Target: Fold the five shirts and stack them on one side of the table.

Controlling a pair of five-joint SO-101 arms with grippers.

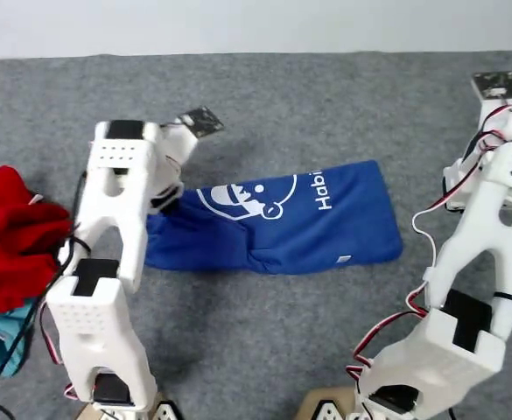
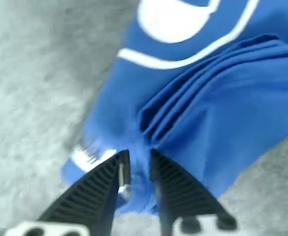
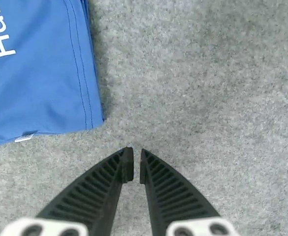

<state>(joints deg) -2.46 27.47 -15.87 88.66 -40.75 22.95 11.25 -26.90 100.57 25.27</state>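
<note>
left end effector (image 2: 139,158) is just over the end of the blue shirt (image 1: 282,232) lying lengthwise across the table (image 1: 326,105).

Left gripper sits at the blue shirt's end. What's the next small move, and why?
Likely move the left gripper away to the left, leaving that end where it lies. It is closing just over bunched fabric of the blue shirt, which lies as a long strip on the gray mat, seemingly one fold short. The right gripper is shut over bare mat beside the far hem, holding nothing.
</note>
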